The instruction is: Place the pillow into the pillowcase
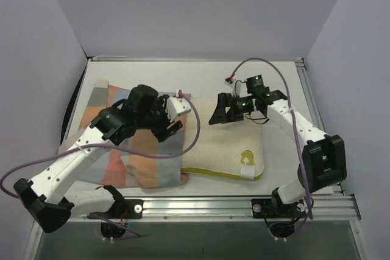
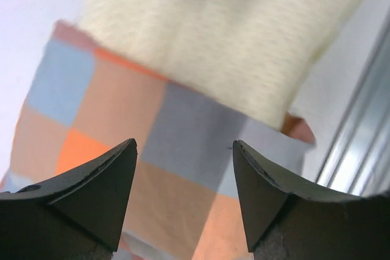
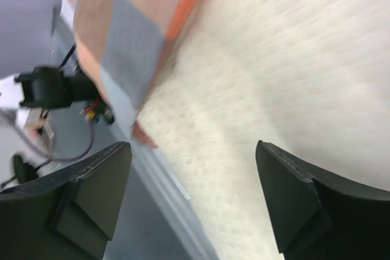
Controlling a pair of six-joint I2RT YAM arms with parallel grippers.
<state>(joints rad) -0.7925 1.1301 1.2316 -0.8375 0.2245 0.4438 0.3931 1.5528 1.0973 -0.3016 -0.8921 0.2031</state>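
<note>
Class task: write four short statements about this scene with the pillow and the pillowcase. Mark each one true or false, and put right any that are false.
1. The checked orange, grey and blue cloth pillowcase covers the whole cream-white dotted pillow. False: much of the pillow lies bare beside it.
2. The right end effector is open above the pillow. True.
3. The left end effector grips the pillowcase. False: its jaws stand apart with nothing between them.
4. A small yellow figure sits near the pillow's near right corner, close to a white tag. True.
</note>
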